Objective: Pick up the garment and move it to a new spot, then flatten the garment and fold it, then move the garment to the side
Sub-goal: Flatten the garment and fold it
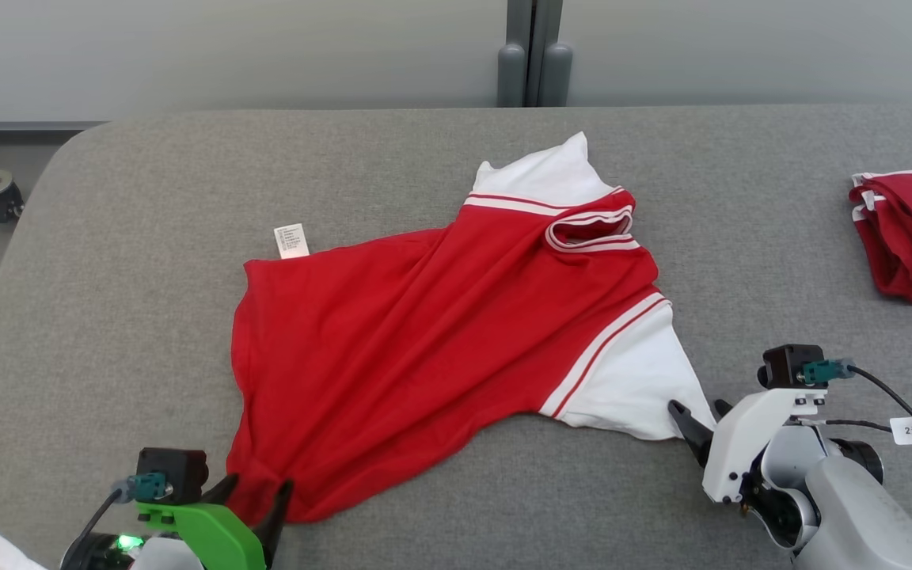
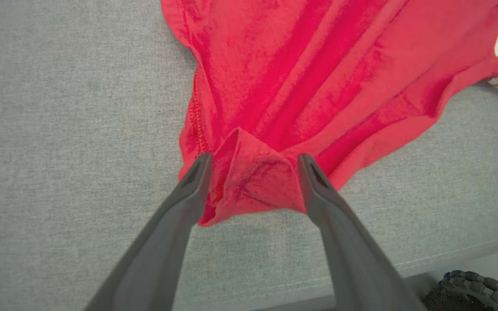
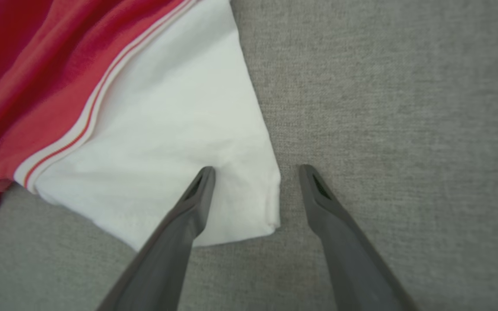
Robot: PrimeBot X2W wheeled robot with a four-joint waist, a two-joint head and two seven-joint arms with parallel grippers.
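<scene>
Table (image 1: 108, 277): grey and cloth-covered, it carries everything here; a seam along its near edge shows in the left wrist view.
Left tool (image 1: 258, 484) (image 2: 254, 159): at the near left, with a green body. Its jaws are wide, and the two dark fingers stand either side of the garment's bunched near-left hem corner without clamping it.
Label (image 1: 291, 241): a small white tag lying flat on the table at the garment's far-left corner.
Garment (image 1: 424, 332) (image 2: 318, 65) (image 3: 37, 65): a red shirt with white sleeves, lying mid-table. The hem is to the left and the neck to the far right. Long creases fan out from the near-left corner across the body.
Post (image 1: 533, 55): grey and upright, standing beyond the table's far edge against a pale wall.
Far sleeve (image 1: 543, 174): white, pointing away, with red-and-white stripes where it meets the body.
Collar (image 1: 590, 229): red with white trim, curled over just near of the far sleeve.
Near sleeve (image 1: 630, 380) (image 3: 167, 129): white, spread flat, with its tip pointing near-right.
Right tool (image 1: 697, 410) (image 3: 255, 169): at the near right, with a white body and jaws wide. One finger is over the near sleeve's tip and the other over bare table, with the sleeve's edge between them. It grips nothing.
Pile (image 1: 911, 237): red cloth with white trim at the far right edge, well apart from the garment.
</scene>
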